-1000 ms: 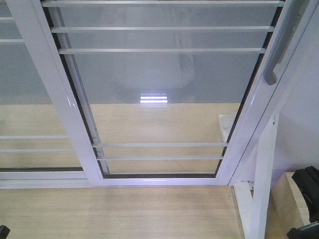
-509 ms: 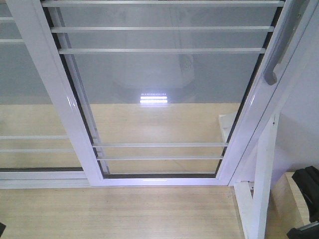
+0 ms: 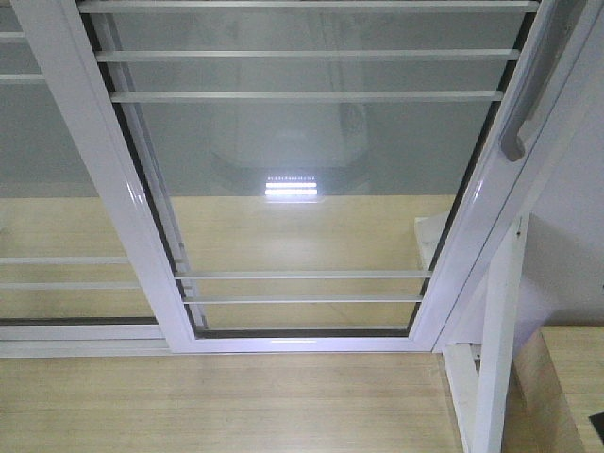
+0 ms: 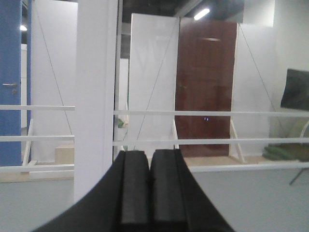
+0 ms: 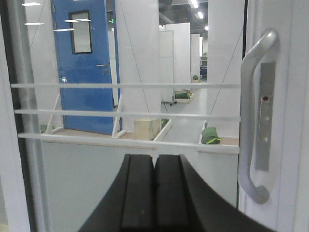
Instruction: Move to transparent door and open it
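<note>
The transparent door (image 3: 311, 170) fills the front view, a clear pane in a glossy white frame with a black gasket. Its grey curved handle (image 3: 525, 104) sits on the right stile. Only a small black tip of a gripper shows at the lower right edge of the front view. In the right wrist view my right gripper (image 5: 154, 157) is shut and empty, facing the glass. The handle (image 5: 252, 116) stands apart from it, to the right and a little higher. In the left wrist view my left gripper (image 4: 149, 152) is shut and empty. It points at glass, with a white upright stile (image 4: 96, 96) just to its left.
A second white-framed glass panel without a handle (image 3: 47, 179) overlaps on the left. A bare slanted white post (image 3: 498, 330) and a light wooden box (image 3: 566, 377) stand at the lower right. Wooden flooring (image 3: 226, 406) runs up to the door's bottom track.
The black gripper part at the lower left corner of the front view has left the frame, and only a small tip still shows at the lower right. The door has not moved.
</note>
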You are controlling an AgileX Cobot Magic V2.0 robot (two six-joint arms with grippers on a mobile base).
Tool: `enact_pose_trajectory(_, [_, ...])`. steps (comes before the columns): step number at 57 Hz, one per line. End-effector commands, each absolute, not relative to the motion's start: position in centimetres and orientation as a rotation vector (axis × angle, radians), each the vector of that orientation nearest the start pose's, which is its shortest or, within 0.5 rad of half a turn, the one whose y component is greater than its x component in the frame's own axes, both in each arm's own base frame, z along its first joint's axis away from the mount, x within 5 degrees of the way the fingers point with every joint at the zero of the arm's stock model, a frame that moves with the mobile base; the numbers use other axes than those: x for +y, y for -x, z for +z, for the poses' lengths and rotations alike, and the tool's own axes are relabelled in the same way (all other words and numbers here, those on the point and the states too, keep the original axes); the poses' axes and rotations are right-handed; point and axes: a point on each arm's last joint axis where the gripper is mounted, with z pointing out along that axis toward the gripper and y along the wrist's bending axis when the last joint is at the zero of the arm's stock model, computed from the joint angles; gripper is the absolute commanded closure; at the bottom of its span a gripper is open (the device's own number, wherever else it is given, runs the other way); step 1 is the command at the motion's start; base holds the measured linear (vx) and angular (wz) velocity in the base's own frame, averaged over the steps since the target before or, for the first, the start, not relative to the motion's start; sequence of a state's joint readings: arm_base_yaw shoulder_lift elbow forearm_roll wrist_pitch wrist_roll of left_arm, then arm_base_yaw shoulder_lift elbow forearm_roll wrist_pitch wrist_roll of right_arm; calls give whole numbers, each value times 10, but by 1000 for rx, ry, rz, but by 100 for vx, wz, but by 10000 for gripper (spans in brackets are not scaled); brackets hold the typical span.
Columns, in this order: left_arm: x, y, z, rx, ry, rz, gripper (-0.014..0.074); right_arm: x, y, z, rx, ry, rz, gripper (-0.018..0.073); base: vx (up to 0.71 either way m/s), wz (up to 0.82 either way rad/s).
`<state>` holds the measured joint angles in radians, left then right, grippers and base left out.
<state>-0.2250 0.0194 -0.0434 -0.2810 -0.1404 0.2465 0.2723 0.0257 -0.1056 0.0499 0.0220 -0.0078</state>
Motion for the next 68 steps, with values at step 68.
enact_pose_trajectory(68, [-53, -243, 379, 1562, -112, -181, 356, 58, -213, 375, 1688, 321, 114, 288, 0, 0])
